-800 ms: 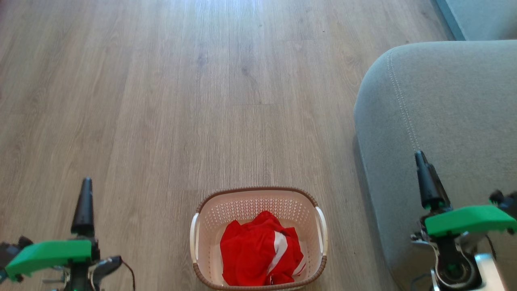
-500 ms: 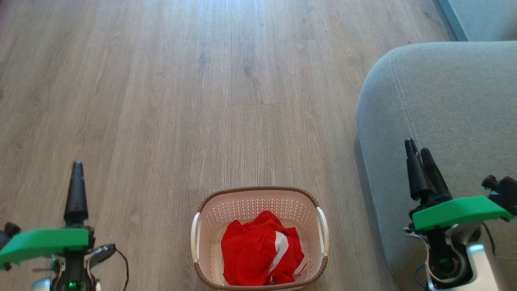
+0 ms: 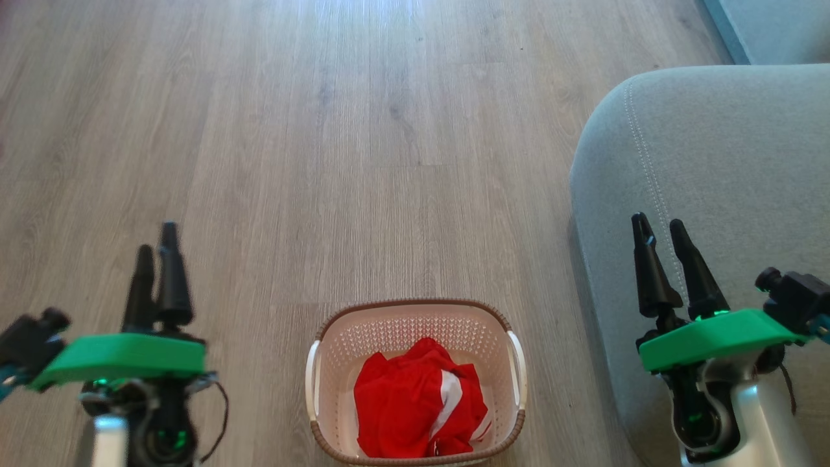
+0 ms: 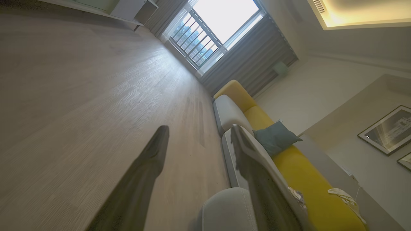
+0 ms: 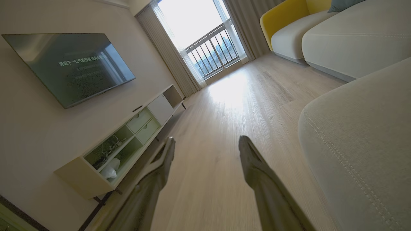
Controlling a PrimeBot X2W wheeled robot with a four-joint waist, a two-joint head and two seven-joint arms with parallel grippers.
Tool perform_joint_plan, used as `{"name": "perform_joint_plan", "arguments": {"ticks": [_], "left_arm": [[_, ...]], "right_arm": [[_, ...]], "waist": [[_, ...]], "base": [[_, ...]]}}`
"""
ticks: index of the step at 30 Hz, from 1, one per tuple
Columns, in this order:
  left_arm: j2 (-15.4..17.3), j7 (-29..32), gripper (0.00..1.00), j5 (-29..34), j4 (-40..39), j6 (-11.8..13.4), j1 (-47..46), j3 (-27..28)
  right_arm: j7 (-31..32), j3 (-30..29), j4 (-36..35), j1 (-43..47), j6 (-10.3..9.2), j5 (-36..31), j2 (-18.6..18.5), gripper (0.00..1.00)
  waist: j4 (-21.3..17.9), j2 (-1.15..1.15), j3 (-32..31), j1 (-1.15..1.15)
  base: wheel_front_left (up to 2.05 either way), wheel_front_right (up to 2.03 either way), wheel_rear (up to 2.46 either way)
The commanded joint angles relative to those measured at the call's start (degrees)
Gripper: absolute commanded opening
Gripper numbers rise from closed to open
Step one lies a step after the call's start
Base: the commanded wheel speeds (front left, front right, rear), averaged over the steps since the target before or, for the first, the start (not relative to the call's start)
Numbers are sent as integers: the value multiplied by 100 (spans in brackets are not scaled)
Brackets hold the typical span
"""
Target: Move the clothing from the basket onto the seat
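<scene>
The red clothing with white bands lies crumpled in the cream basket, which stands on the wood floor at the bottom middle of the head view. The grey seat rises to the right of the basket. My left gripper hovers open at the lower left, well left of the basket, empty. My right gripper hovers open at the lower right over the seat's front edge, empty. The left wrist view has the left gripper spread over bare floor. In the right wrist view the right gripper is spread beside the seat.
Wood floor stretches ahead of the basket. A low TV cabinet and wall screen line one side of the room. A yellow-backed sofa with a teal cushion runs toward the window.
Both grippers have risen in the head view and turned, so two fingers of each now show apart. The left one has shifted right. Basket and clothing have not moved.
</scene>
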Motion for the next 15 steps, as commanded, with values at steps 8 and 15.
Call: {"name": "perform_joint_plan", "arguments": {"ticks": [8,15], "left_arm": [[64,-173,100,1346,-348,389,-296,-669],[163,-290,100,2293,-247,764,-280,-1296]], "right_arm": [[-193,138,-141,-292,0,-605,-85,100],[-312,151,213,-231,0,-955,-54,100]], "waist": [[-19,0,-8,0],[-35,0,-39,0]], "base": [[0,0,0],[0,0,0]]}}
